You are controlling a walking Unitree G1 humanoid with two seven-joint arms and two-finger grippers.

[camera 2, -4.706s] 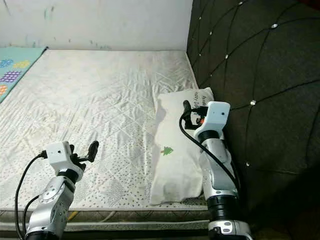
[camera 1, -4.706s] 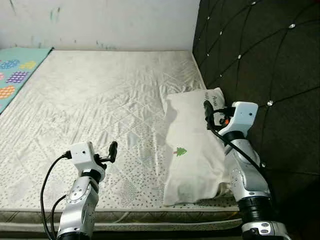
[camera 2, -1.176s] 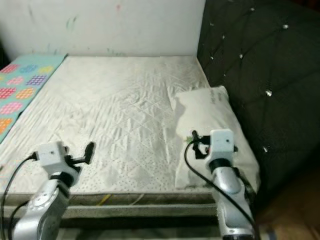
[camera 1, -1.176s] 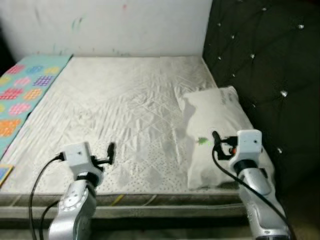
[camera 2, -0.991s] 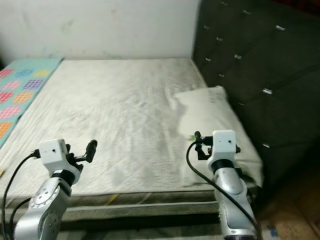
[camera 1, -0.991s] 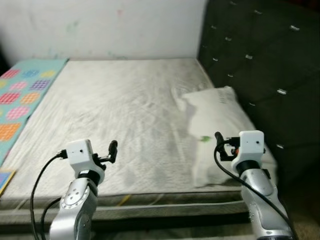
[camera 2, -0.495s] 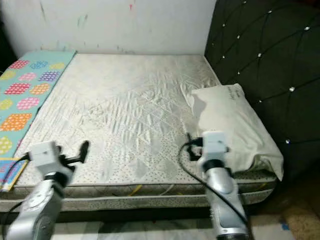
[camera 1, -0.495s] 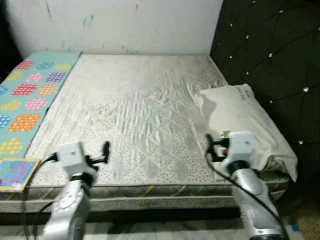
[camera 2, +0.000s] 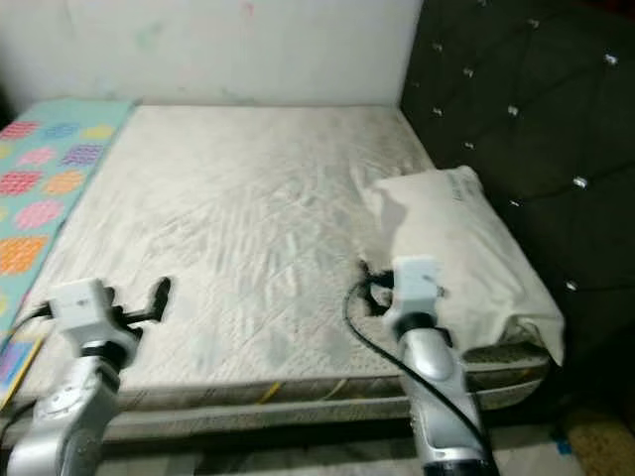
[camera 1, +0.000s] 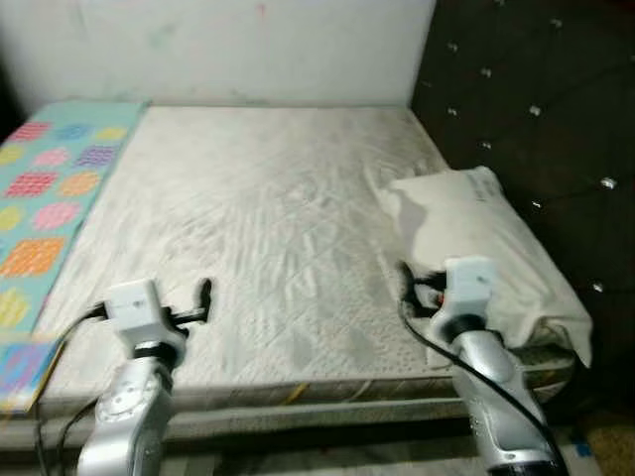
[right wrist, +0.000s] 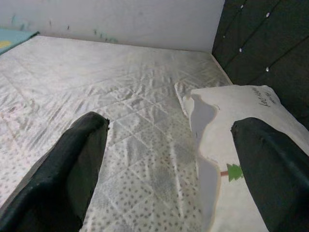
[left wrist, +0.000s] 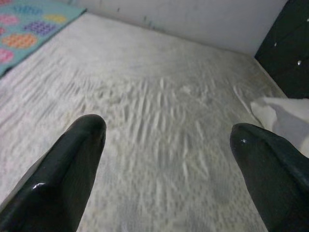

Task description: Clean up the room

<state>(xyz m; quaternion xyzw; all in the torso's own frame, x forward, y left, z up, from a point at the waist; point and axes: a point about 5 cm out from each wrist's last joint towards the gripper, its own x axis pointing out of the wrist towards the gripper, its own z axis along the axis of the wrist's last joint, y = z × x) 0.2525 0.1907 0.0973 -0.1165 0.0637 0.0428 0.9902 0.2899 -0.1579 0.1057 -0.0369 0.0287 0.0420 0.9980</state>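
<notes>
White pillow [camera 1: 476, 233] unmoved; both tools, left [left wrist: 166, 145] and right [right wrist: 169, 145], stay spread.

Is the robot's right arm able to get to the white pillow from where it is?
Probably yes. The right gripper hangs open over the mattress just beside the pillow, and nothing lies between them. It looks like a short reach toward the headboard.

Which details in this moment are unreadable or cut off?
- Lettering on the pillow: too small in the right wrist view, blurred in the eye views.
- Colourful flat thing at the mattress corner: blurred and cut by the left eye view's edge.
- Play mat: cut by that edge.
</notes>
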